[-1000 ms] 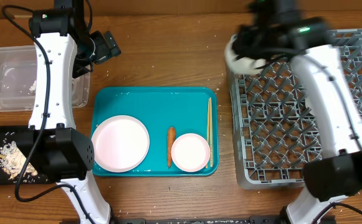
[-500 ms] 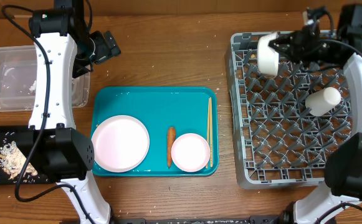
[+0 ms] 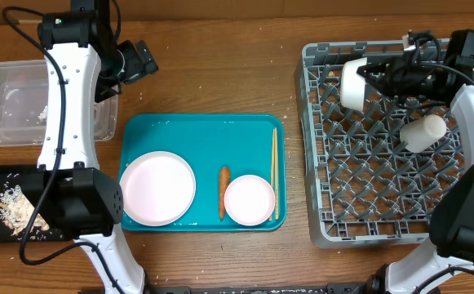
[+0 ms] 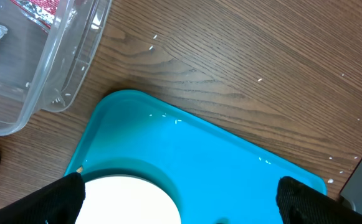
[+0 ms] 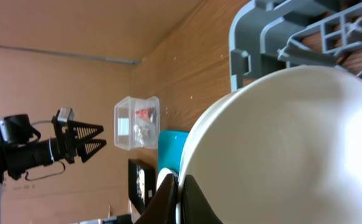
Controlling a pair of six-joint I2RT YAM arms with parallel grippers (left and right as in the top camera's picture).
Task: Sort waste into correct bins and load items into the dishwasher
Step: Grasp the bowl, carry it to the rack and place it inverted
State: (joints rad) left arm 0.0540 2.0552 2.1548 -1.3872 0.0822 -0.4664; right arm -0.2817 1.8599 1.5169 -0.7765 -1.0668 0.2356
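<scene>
Your right gripper (image 3: 377, 75) clenched on a bowl (image 3: 352, 82), over the rack (image 3: 367, 196) at eleven o'clock; your left gripper (image 3: 141, 60) released, empty, eleven o'clock of the tray (image 3: 204, 135)

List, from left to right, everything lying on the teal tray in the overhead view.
large pale round plate → small orange carrot → small white bowl → wooden chopsticks
</scene>
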